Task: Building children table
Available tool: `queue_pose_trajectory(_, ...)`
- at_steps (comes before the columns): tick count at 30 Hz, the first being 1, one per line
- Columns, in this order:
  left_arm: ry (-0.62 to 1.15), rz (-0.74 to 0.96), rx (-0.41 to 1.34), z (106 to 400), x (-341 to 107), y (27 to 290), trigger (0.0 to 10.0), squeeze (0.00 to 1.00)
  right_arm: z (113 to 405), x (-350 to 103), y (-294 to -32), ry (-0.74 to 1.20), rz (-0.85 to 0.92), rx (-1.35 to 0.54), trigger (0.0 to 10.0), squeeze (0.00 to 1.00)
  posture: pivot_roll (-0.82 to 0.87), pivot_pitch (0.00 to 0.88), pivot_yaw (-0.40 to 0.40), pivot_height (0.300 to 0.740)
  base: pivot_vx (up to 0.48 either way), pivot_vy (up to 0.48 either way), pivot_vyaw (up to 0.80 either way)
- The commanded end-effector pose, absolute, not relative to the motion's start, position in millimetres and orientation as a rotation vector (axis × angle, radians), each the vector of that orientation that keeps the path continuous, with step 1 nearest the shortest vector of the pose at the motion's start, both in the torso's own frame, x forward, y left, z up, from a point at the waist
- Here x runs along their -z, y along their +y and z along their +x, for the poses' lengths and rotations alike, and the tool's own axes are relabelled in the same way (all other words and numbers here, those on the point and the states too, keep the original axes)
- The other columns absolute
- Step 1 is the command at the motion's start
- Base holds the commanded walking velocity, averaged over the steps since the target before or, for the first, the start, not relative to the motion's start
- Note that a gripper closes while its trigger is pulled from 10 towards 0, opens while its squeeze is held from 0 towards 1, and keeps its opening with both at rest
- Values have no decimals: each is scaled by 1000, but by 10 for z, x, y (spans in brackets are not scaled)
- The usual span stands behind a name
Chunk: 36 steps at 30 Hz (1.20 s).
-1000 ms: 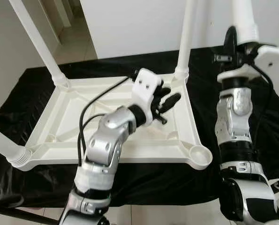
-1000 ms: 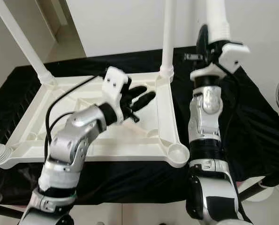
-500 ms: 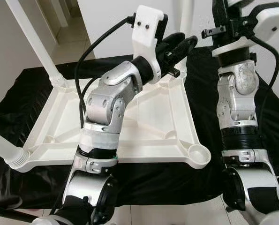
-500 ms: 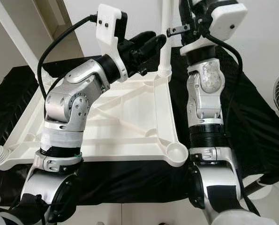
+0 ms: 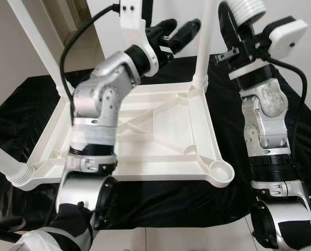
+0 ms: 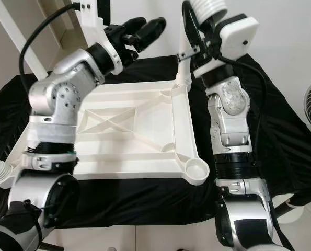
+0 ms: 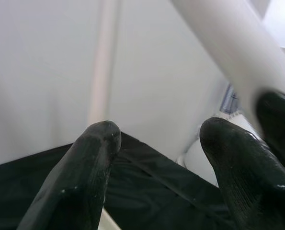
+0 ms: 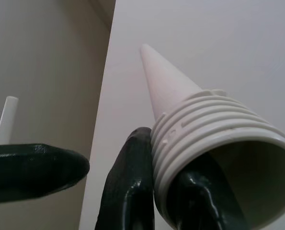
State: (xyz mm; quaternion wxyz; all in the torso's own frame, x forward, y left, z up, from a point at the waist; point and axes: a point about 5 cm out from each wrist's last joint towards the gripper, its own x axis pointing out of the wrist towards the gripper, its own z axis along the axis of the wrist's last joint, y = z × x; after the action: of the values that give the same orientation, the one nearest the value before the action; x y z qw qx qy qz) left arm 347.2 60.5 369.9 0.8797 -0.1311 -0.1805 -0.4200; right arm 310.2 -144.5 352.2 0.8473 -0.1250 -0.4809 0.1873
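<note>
Table leg (image 5: 248, 7) (threaded end down) stays pinched by right gripper (image 5: 233, 37); left gripper (image 5: 179, 30), spread, has risen.

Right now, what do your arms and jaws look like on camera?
Both arms are silver with black joint bands and white wrist camera housings. A black cable loops along the left arm, another along the right arm. Each gripper, left and right, has glossy black, rounded fingers.
</note>
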Motion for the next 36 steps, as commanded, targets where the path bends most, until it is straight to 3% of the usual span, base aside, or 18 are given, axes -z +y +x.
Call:
queue_pose_trajectory(1, -381, -309, 914, 3467, -3772, 647, 10000, 0, 3017, -3472, -1371, -1015, -293, -449, 10000, 0, -25, 75, 100, 740, 0, 0, 0)
queue_pose_trajectory(12, -208, -571, 972, 3531, -3727, 677, 10000, 0, 2840, -2952, -1294, -865, -386, -529, 10000, 0, -30, 88, 99, 740, 0, 0, 0)
queue_pose_trajectory(36, 75, -898, 956, 3714, -3592, 672, 10000, 0, 2633, -2431, -1220, -709, -500, -579, 10000, 0, -39, 106, 112, 740, 0, 0, 0)
